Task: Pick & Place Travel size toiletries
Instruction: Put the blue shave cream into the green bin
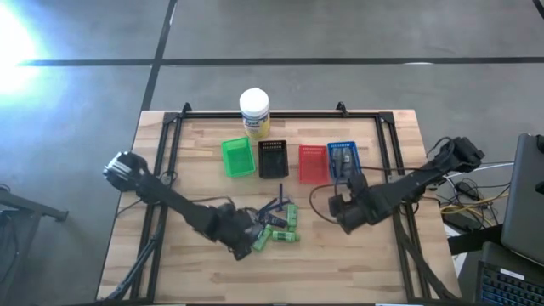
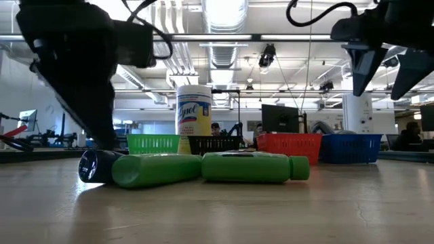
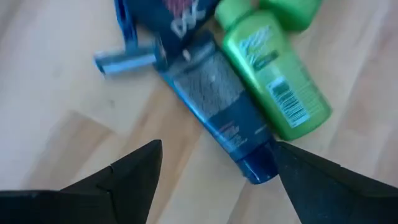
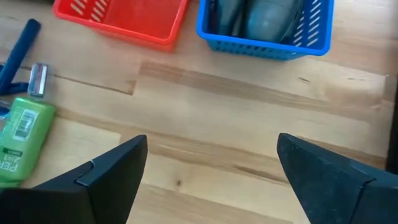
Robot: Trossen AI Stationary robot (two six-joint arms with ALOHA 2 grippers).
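Green little plastic bottles (image 1: 280, 235) lie in a loose heap at the front middle of the pale wooden table (image 1: 195, 153), mixed with a dark blue tube (image 3: 217, 112) and a slim blue razor (image 3: 127, 43). In the left wrist view the dark blue tube lies touching one green bottle (image 3: 277, 78), its cap end between the two dark fingers. The left gripper (image 1: 240, 245) sits low at the heap's left edge, fingers spread apart around that tube end, not closed on it. From table height, two green bottles (image 2: 210, 168) lie end to end, with a dark round cap (image 2: 91, 166) at their left, under the left arm.

Behind the heap stands a row of small slotted baskets: green basket (image 1: 238, 157), black basket (image 1: 273, 158), red basket (image 1: 312, 163) and blue basket (image 1: 342, 158). The blue basket holds dark grey oval tubes (image 4: 261, 14); the red one shows bare. A white-lidded yellow canister (image 1: 254, 112) stands behind them.

The right gripper (image 1: 346, 214) hangs above the table in front of the blue basket, fingers wide apart and holding nothing.
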